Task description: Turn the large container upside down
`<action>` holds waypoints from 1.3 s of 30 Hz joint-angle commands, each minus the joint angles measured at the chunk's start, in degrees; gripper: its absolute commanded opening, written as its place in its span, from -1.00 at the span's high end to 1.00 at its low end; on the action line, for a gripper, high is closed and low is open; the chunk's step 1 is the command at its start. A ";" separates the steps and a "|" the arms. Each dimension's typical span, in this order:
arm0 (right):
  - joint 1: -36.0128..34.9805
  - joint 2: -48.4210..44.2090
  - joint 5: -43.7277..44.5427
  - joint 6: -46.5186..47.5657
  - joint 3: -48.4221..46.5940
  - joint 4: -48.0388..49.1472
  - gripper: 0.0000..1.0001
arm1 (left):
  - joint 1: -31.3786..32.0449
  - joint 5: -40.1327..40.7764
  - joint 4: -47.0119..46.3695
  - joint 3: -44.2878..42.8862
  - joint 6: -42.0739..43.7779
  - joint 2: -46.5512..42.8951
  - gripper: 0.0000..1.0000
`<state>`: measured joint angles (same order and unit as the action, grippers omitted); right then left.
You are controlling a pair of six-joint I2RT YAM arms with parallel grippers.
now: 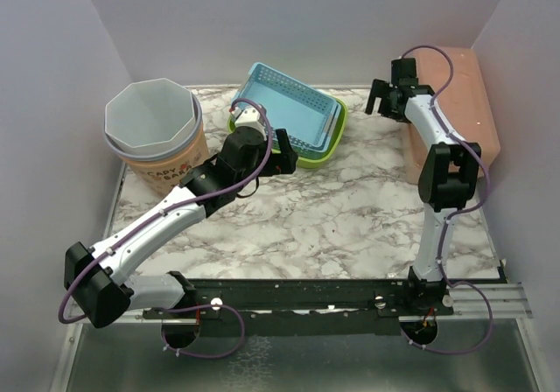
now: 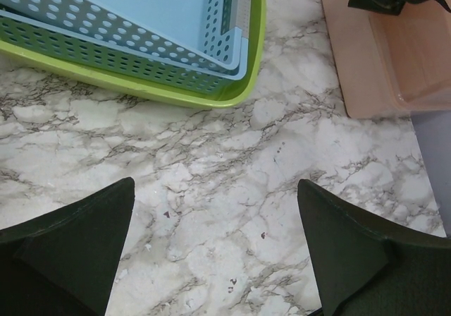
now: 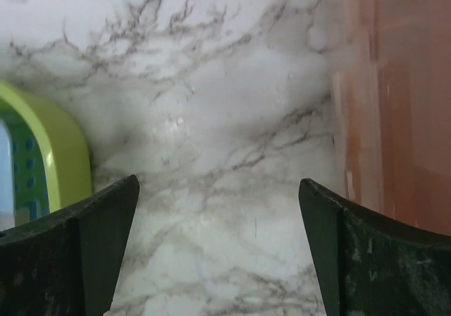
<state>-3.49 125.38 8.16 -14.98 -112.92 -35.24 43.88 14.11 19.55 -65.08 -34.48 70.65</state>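
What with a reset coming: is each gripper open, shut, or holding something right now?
Left gripper: open, holding nothing.
Right gripper: open, holding nothing.

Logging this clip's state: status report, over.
Left gripper, right gripper open, empty. Pink bin at right wall, untouched; right gripper beside it. Baskets and bucket stand apart from it.

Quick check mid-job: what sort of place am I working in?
Probably a lab test enclosure, not a home: plain white walls box in a marble-patterned table, with a black mounting rail along its near edge.
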 commanded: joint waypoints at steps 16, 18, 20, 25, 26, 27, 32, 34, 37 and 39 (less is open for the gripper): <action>-3.72 -22.69 13.62 -2.83 33.62 3.08 -1.00 | 0.02 -0.90 1.47 0.17 2.70 -2.79 -0.98; -3.74 -23.21 16.03 -3.09 34.43 2.63 -1.00 | -0.02 -0.63 1.69 0.42 2.71 -3.21 -0.98; -3.75 -23.97 17.68 -3.55 35.23 2.53 -1.00 | -0.01 -0.38 1.88 0.88 2.70 -3.73 -0.98; -3.72 -25.89 18.78 -4.87 36.75 2.76 -1.00 | -0.01 0.55 2.45 1.73 2.74 -4.99 -0.98; -3.72 -26.23 18.57 -5.59 36.81 2.66 -1.00 | -0.02 0.75 2.50 1.89 2.75 -5.10 -0.98; -3.72 -26.62 19.16 -6.50 37.18 2.77 -1.00 | 0.00 0.98 2.55 1.96 2.89 -5.15 -0.98; -3.72 -28.62 11.45 -8.37 38.11 2.69 -1.00 | -0.02 1.45 2.99 1.82 3.25 -5.18 -0.98; -3.75 -31.19 5.38 -7.92 39.43 4.54 -1.00 | -0.02 1.60 3.16 1.51 3.65 -4.91 -0.98; -3.81 -35.59 -6.80 -8.46 41.31 8.24 -1.00 | -0.02 3.74 3.12 1.68 3.48 -4.65 -0.98; -3.87 -37.55 -14.96 -11.01 42.42 11.19 -1.00 | -0.17 5.68 3.20 1.08 3.30 -3.58 -0.98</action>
<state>-7.49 93.14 10.85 -22.15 -72.05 -30.63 43.88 15.14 22.17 -63.83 -31.86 66.52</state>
